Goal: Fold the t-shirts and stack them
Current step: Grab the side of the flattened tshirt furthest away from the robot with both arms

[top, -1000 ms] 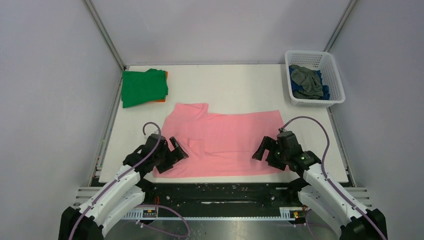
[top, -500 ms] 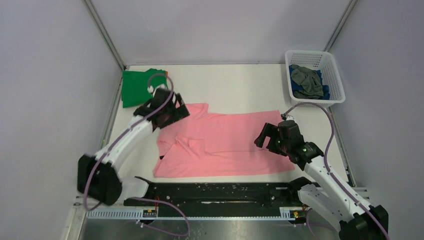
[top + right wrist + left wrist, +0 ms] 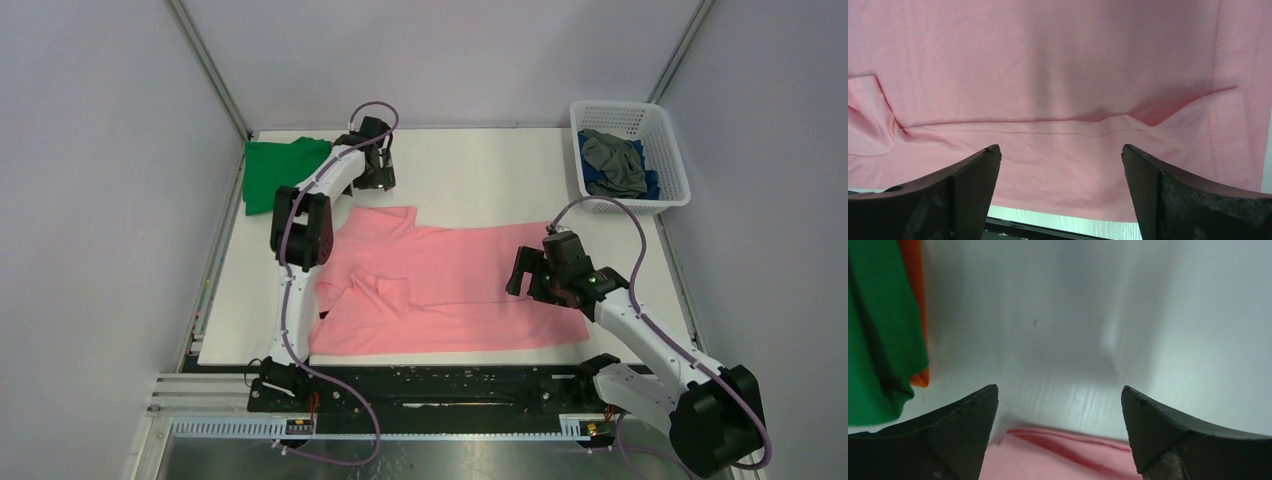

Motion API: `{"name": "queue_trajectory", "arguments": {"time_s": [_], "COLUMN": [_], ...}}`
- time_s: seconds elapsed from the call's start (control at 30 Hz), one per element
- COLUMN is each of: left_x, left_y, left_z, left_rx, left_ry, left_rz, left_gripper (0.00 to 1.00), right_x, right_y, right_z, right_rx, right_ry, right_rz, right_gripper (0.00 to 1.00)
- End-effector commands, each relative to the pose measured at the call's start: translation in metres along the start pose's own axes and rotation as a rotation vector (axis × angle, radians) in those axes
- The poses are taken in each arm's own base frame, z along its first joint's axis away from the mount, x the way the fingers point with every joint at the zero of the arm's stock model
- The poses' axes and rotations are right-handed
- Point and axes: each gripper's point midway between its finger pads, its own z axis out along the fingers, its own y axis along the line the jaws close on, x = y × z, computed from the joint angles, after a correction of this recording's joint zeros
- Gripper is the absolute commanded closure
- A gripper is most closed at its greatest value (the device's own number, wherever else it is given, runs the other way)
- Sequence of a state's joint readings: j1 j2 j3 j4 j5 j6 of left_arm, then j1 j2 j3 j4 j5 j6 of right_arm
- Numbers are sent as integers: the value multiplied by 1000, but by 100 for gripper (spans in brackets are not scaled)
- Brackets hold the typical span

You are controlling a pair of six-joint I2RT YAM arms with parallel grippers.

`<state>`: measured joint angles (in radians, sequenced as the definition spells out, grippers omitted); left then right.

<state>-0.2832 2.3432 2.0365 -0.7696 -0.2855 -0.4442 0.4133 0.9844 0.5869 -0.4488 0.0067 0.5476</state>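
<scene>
The pink t-shirt (image 3: 440, 285) lies spread across the near half of the table (image 3: 480, 170), directly beneath the right gripper (image 3: 519, 273); its cloth fills that wrist's view, with a long crease running across just ahead of the fingertips and a puckered fold ahead to the right; the shirt's left part is rumpled where a sleeve is bunched inward. The right gripper hangs over the shirt's right part with its fingers spread wide and nothing between them. The left gripper (image 3: 1058, 395) is reached out beyond the shirt's far left corner; only a strip of pink hem shows at the near side of its fingers, and bare table lies ahead; its fingers too stand wide apart, holding nothing.

To the left of the left gripper lies the green t-shirt (image 3: 285, 172) on top of the orange t-shirt (image 3: 915, 290), whose edge peeps out along the green one's right side; both lie near the table's far left corner. Well beyond the right gripper and to its right stands a white lattice basket (image 3: 670, 130) with the grey t-shirt (image 3: 612, 160) crumpled on the blue t-shirt (image 3: 652, 185) inside it.

The table is matt white; plain pale grey walls (image 3: 450, 60) close it in on three sides, joined by slanting metal posts (image 3: 205, 65); a black rail (image 3: 440, 385) runs along the near edge.
</scene>
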Motion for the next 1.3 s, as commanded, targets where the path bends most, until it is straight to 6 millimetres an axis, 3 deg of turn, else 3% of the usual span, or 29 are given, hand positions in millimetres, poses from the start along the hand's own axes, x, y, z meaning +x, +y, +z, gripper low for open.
{"name": "queue_trajectory", "arguments": {"time_s": [0.0,0.2,0.27,0.37,0.57,0.67,0.83,0.97,1.13,1.27], "left_x": [3,31,37,47,64,62,58,55,50,50], "left_y": [23,19,19,14,22,20,13,13,13,12], "left_z": [8,16,10,-8,-14,-12,-13,-19,-30,-39], "left_rx": [-51,10,18,94,84,86,121,134,153,181], "left_ry": [78,165,188,216,247,245,241,218,182,156], "left_rz": [69,92,112,123,129,125,120,122,115,102], "left_gripper": [9,20,29,30,35,44,72,100,100,100], "right_x": [-22,-20,-20,-21,-22,-25,-35,-49,-94,-128], "right_y": [12,19,19,19,20,16,8,-9,-19,7], "right_z": [0,7,8,7,5,5,9,17,26,40], "right_rx": [-24,-43,-42,-44,-54,-34,6,83,138,1], "right_ry": [-37,9,13,12,4,-14,-24,-33,-67,23], "right_rz": [-46,-46,-44,-41,-36,-38,-7,75,86,-249], "right_gripper": [1,0,0,1,0,1,1,1,1,1]}}
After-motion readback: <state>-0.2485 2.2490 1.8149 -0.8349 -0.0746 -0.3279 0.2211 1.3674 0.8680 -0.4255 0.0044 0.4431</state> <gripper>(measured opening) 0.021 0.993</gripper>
